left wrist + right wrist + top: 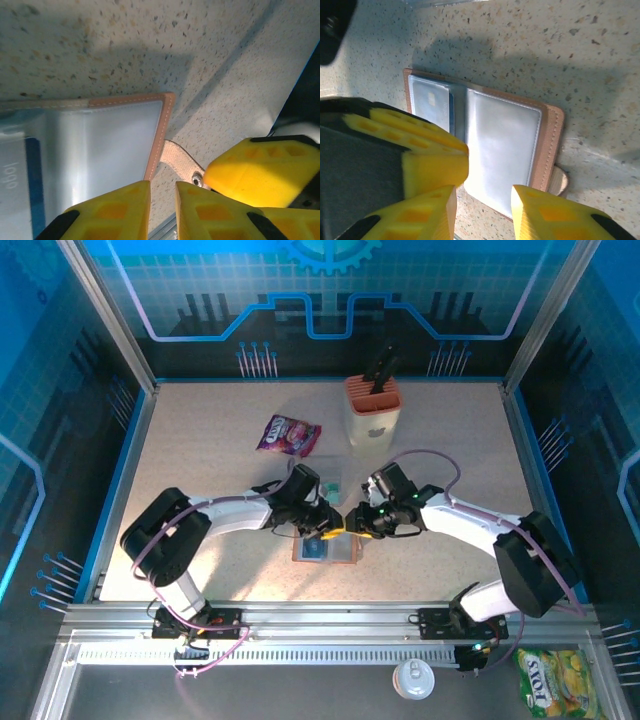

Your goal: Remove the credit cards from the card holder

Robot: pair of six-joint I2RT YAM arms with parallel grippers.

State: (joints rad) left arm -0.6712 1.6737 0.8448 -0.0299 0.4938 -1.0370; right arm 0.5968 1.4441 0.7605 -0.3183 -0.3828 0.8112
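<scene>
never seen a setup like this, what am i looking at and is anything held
Two robot arms, bolted to a table, work with yellow two-finger grippers. One picture looks down from above; the others come from cameras on each wrist. An open card holder lies under both grippers, a blue card tucked inside. Behind sit a purple snack packet and a knife block. The right gripper is open over the holder's edge; whether the left gripper pinches anything, I cannot tell.

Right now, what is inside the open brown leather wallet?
A blue card sits in the wallet's left clear sleeve; the right sleeve looks empty. A yellow gripper finger covers the card's lower part.
</scene>
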